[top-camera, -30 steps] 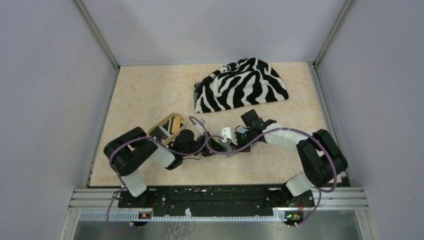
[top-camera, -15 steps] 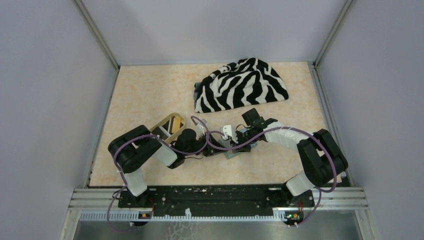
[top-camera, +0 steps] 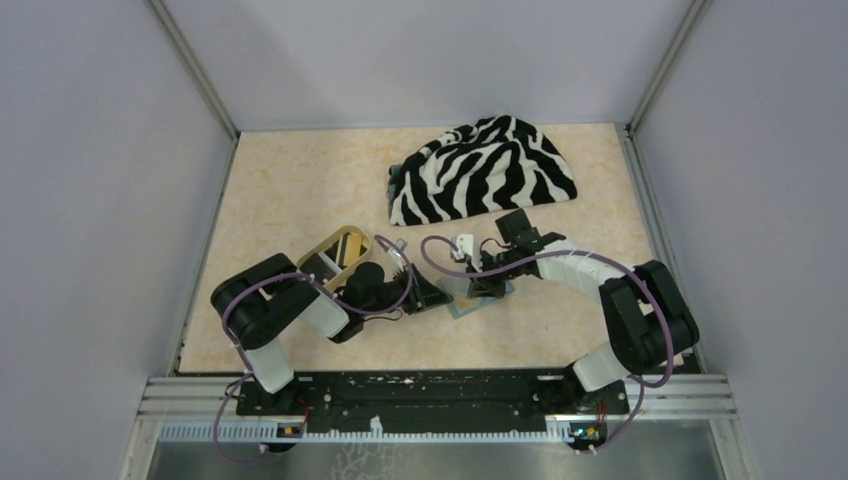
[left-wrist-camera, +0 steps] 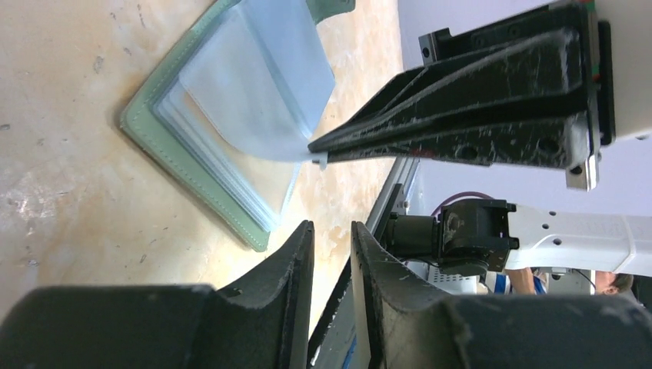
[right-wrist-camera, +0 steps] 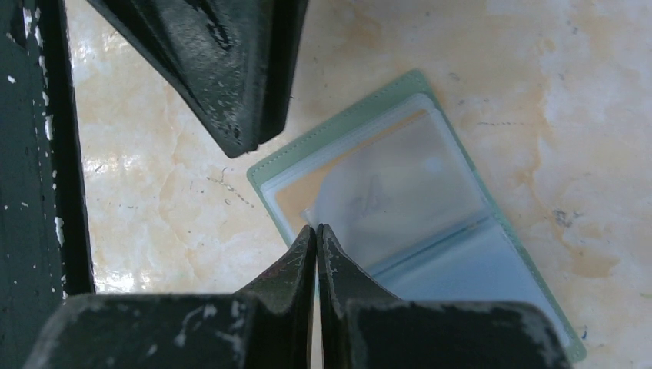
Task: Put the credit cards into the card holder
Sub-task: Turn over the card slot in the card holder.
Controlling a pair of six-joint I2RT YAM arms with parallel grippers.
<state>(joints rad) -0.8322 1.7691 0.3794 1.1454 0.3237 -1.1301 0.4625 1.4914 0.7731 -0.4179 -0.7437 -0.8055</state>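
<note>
Looking down from above, the card holder [top-camera: 468, 305] lay open between the arms, at six o'clock from the zebra cloth [top-camera: 480, 170], with the tan tray [top-camera: 335, 250] at its nine o'clock. In the left wrist view, the left gripper [left-wrist-camera: 332, 238] stood slightly parted and empty, while the right gripper [left-wrist-camera: 319, 156] pinched a clear sleeve [left-wrist-camera: 261, 84] up off the holder. In the right wrist view, those jaws were clenched at six o'clock, and an orange credit card [right-wrist-camera: 296, 196] sat in a pocket. The lift probably needed to be gentle, gaping the pocket without dragging the holder.

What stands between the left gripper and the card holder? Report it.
Nothing visible: only bare table lies between the left gripper and the card holder. The right gripper, shut on a clear sleeve, reaches in from another side.
</note>
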